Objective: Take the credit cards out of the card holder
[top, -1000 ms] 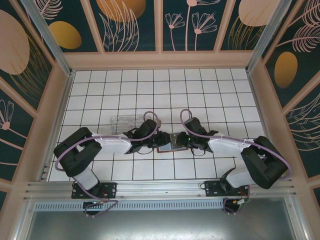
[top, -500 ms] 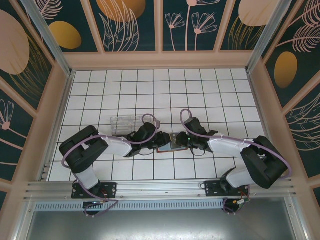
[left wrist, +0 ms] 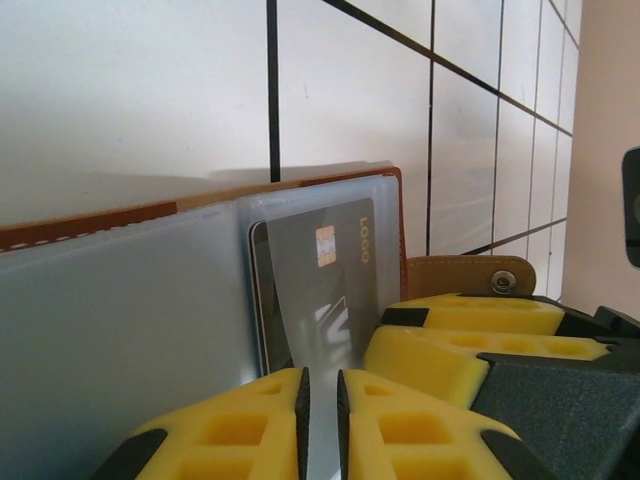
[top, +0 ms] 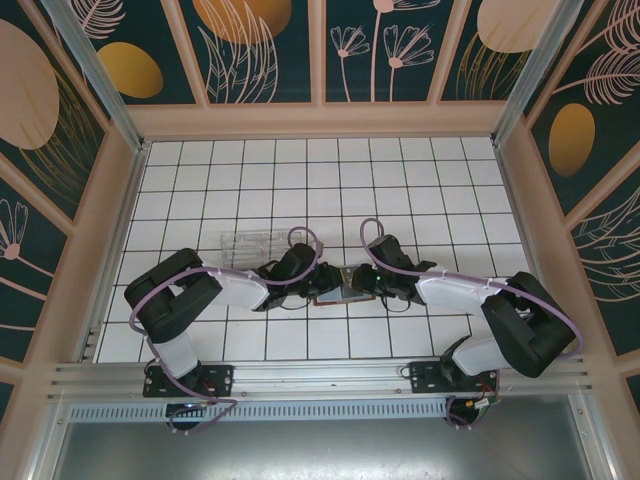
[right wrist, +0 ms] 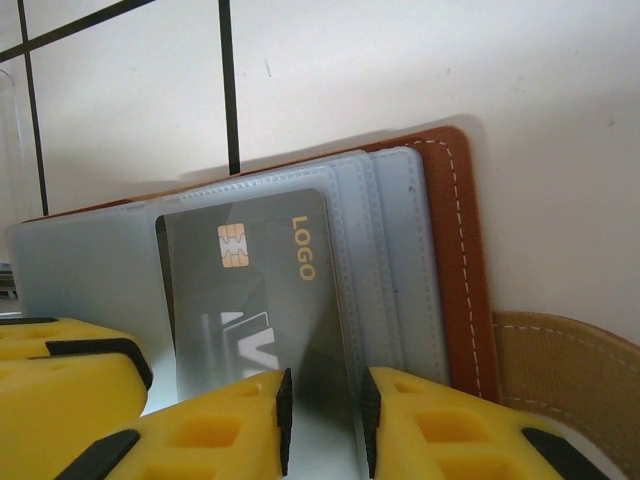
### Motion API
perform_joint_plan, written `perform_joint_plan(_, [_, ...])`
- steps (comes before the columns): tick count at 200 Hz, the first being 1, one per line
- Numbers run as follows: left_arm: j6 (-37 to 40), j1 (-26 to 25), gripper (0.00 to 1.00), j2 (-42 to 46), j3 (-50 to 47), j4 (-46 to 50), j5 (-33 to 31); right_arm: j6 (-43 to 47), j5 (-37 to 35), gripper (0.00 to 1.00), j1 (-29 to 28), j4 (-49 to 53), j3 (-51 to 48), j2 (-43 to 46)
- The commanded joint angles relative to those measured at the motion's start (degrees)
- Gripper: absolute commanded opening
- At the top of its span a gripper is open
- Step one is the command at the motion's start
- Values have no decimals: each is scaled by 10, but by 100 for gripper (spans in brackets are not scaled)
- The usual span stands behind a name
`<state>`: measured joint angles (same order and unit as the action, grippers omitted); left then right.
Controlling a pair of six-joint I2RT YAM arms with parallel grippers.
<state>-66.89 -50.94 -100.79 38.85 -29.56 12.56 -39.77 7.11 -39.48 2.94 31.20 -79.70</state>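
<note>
card holder (right wrist: 462, 250) lies open on the near half of the white tiled table (top: 400, 190), between the 2 wrists that meet over it. its outside is brown with pale stitching, and its inside is a stack of blue-grey translucent sleeves (right wrist: 395, 250). 1 dark grey credit card (right wrist: 262, 300), with a gold chip and the word logo in orange, sits in the front sleeve. a tan strap (left wrist: 470, 275) with a metal snap sticks out from the holder's edge and lies flat on the tiles.

left gripper (left wrist: 320, 385) comes at the holder from the left. its yellow pads are almost together, with just a thin slit between them. the card's lower end runs down into that slit, but it has not closed on the card yet. right gripper (right wrist: 327, 390) comes from the right. its pads stand a little further apart, and the sleeved leaf, with the card inside it, passes down between them but is not clamped. each wrist view catches the other gripper's yellow fingers close beside its own.

clear plastic box (top: 245, 241) sits on the tiles behind the left wrist, apart from the holder.
</note>
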Motion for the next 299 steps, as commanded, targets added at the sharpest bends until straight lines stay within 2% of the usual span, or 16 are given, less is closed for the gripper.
perform_joint_plan(1, [5, 1, 20, 7, 9, 65, -14, -10, 0, 29, -7, 19, -12, -7])
perform_joint_plan(40, [18, -2, 22, 3, 25, 66, -4, -14, -29, 28, -1, 56, -15, -5])
perform_joint_plan(75, [27, -13, 24, 19, 42, 78, -20, -15, -21, 28, 27, 58, -46, 27])
perform_joint_plan(123, [18, -28, 24, -18, 65, 75, -5, -6, -15, 28, 51, 65, -69, 79])
perform_joint_plan(216, [17, -30, 24, -61, 86, 49, 34, -8, -2, 28, 50, 48, -69, 67])
perform_joint_plan(299, [16, -30, 24, -63, 79, 15, 50, -11, -1, 28, 49, 44, -70, 61])
